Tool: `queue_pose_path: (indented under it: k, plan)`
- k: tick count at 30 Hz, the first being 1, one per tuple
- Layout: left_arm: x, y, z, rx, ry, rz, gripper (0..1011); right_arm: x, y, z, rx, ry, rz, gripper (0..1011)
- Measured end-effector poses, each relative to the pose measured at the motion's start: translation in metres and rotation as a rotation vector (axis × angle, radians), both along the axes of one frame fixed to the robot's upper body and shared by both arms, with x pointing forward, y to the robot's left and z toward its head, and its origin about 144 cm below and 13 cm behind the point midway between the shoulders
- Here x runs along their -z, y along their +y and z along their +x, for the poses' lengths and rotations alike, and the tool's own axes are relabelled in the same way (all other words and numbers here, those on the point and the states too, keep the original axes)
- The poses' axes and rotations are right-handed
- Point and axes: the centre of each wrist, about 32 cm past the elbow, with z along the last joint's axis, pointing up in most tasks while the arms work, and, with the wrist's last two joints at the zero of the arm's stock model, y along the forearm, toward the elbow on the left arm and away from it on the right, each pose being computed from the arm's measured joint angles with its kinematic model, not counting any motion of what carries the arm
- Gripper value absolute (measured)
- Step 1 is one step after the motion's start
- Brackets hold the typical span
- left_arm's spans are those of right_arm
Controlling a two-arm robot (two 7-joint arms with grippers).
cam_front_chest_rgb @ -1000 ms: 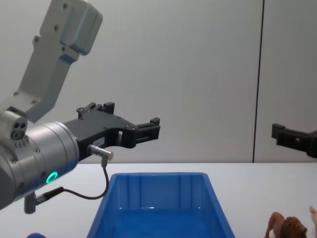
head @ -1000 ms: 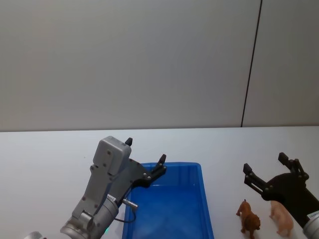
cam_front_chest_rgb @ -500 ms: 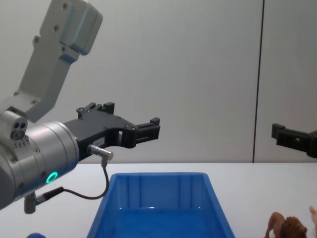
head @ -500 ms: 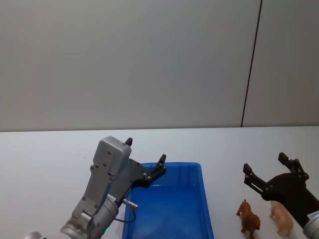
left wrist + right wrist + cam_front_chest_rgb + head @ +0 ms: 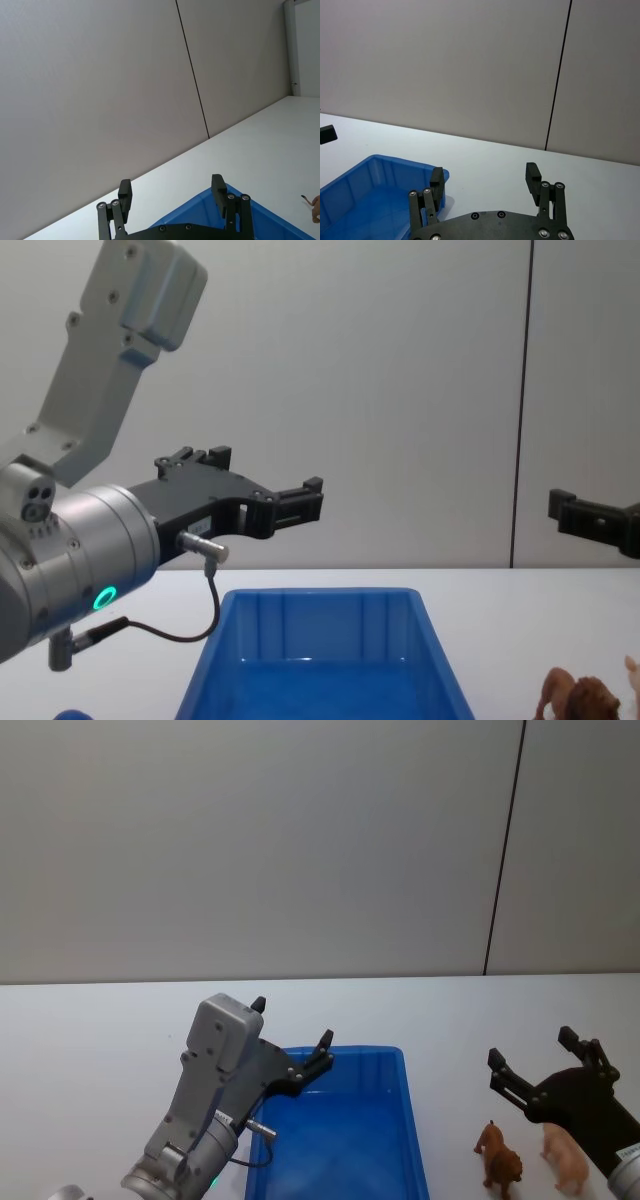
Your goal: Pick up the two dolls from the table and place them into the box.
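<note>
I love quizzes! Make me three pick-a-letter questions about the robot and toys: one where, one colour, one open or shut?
1. Where are the brown plastic toy lion and pale pink plastic toy animal? A on the white table beside the big rectangular plastic bin. B inside it. C held up.
2. The bin's colour? A red. B blue. C green.
3. The right gripper is: A shut. B open. C holding the lion.
Answers: A, both stand on the tabletop; B, bright blue walls; B, fingers spread, empty.
The left gripper hangs open above the bin's far end.
</note>
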Motion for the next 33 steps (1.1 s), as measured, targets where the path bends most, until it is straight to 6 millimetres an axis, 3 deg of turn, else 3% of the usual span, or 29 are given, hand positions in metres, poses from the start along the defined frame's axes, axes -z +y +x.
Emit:
queue_pose_path:
  k: [33]
  plan:
    - [0.0, 0.0, 0.0, 0.0, 0.0, 0.0, 1001, 0.0067, -0.0018, 0.0036, 0.122, 0.124, -0.012, 1001]
